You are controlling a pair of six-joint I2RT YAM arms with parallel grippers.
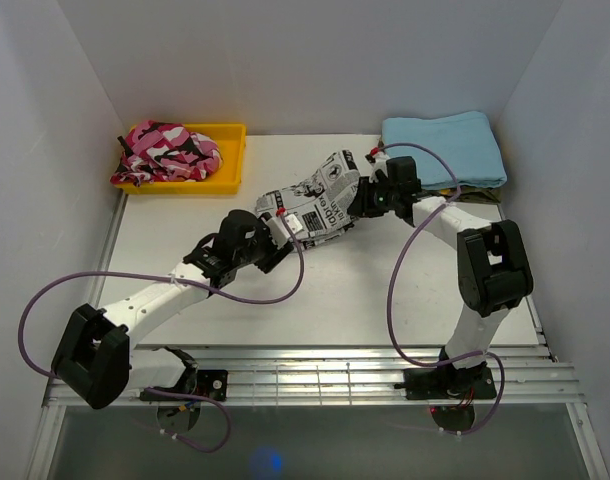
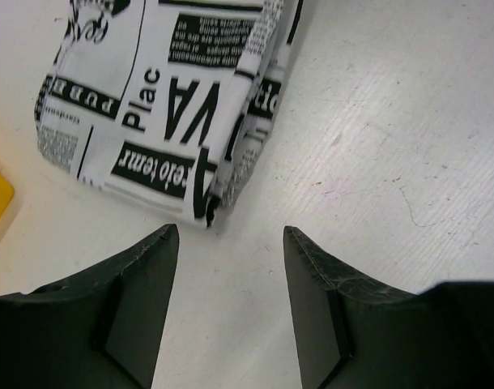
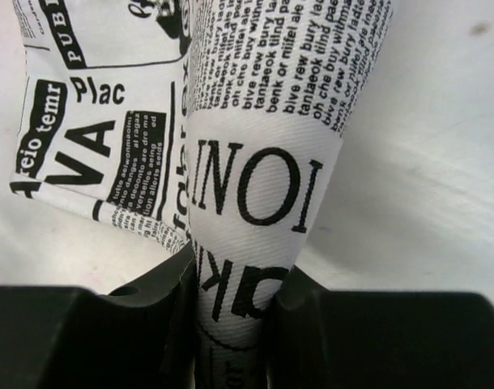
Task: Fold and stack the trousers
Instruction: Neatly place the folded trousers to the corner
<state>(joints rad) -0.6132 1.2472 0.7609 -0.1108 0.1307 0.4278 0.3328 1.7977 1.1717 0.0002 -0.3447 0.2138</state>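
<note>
1. You have the trousers [image 1: 315,205] folded into a white bundle printed with black newspaper text, lying mid-surface [image 1: 365,290].
2. Your right tool [image 3: 235,279] pinches a fold of fabric at the bundle's right end.
3. Your left tool [image 2: 231,243] stands spread just short of the bundle's near corner, not touching it.

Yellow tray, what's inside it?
A pink camouflage garment fills most of the yellow tray, spilling over its left edge. Anything beneath the garment is hidden.
</note>
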